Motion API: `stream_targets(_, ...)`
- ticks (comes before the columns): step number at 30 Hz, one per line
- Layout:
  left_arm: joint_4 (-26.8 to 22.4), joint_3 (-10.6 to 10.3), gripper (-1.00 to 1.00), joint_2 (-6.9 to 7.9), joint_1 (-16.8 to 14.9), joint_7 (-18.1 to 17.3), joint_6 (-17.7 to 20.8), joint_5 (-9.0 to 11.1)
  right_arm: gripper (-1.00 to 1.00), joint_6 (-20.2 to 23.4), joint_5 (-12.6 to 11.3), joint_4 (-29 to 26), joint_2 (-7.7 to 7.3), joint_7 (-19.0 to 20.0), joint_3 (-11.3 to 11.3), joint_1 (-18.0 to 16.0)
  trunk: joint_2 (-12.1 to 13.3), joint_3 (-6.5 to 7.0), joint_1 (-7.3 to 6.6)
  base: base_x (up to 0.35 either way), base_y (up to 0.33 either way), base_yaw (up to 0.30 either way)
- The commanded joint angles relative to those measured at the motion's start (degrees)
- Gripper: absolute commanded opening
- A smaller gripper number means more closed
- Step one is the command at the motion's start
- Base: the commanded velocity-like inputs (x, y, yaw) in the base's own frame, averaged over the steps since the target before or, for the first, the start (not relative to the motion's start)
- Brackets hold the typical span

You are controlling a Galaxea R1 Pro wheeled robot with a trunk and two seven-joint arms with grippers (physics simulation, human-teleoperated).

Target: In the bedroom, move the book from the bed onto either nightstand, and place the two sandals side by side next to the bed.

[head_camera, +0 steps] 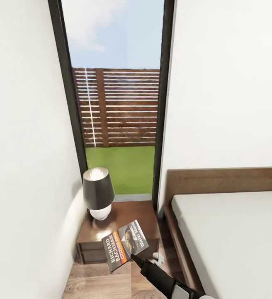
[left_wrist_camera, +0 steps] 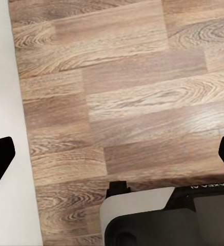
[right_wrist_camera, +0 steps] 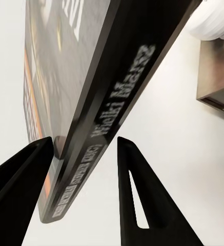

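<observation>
Dark paperback book (head_camera: 125, 245) sits clamped in the right gripper (right_wrist_camera: 86, 148), near the glossy brown wooden nightstand (head_camera: 132, 218); left gripper (left_wrist_camera: 112, 154) spread. Released early, it could drop floorward.

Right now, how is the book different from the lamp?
The book is thin and flat, with a photo and white letters on its cover; the lamp is rounded, with a dark shade over a white base. The book is gripped by the right gripper and tilted in the air at the nightstand's front edge; the lamp stands upright on the nightstand. Both are small and mostly dark, near the bed.
</observation>
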Motion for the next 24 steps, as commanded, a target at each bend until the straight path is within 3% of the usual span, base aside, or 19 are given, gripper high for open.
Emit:
stream_targets(1,-0.05,0.49,1.0,-0.03,-0.01,-0.11,-0.13,-0.53,-1.0,-0.46,-0.42,0.21,-0.01,0.09,0.3,-0.06,-0.04,-0.02,0.03,0.134,0.0,0.0)
stream_targets(24,-0.02,0.49,1.0,-0.02,-0.01,-0.11,-0.13,-0.53,-1.0,-0.46,-0.43,0.24,-0.01,0.07,0.26,-0.06,-0.04,-0.02,0.03,0.136,0.013,0.0)
